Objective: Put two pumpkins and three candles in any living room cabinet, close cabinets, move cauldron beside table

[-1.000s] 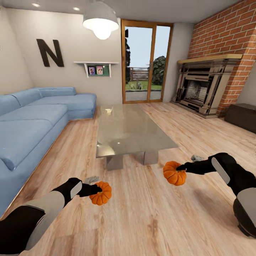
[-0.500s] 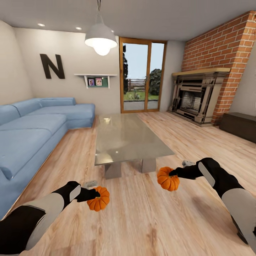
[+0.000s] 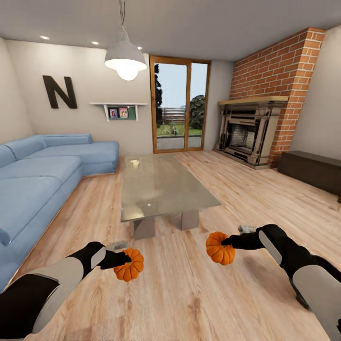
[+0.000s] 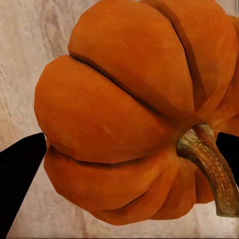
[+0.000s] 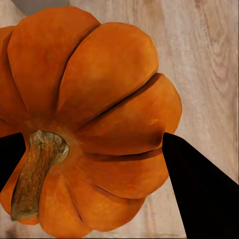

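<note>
**The robot turns right, and the cabinet shows more**

The whole view has swung right since a second ago. More of the dark cabinet (image 3: 310, 170) by the fireplace (image 3: 246, 135) shows now. The left gripper (image 3: 124, 260) squeezes one pumpkin (image 3: 129, 265). The right gripper (image 3: 226, 242) squeezes the other pumpkin (image 3: 219, 248). Both hang over the wood floor (image 3: 189, 293), near the glass table (image 3: 161, 184). The cabinet looks like the next stop.

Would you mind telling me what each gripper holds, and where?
Each gripper, left and right, clamps one ribbed orange pumpkin across its sides.
</note>
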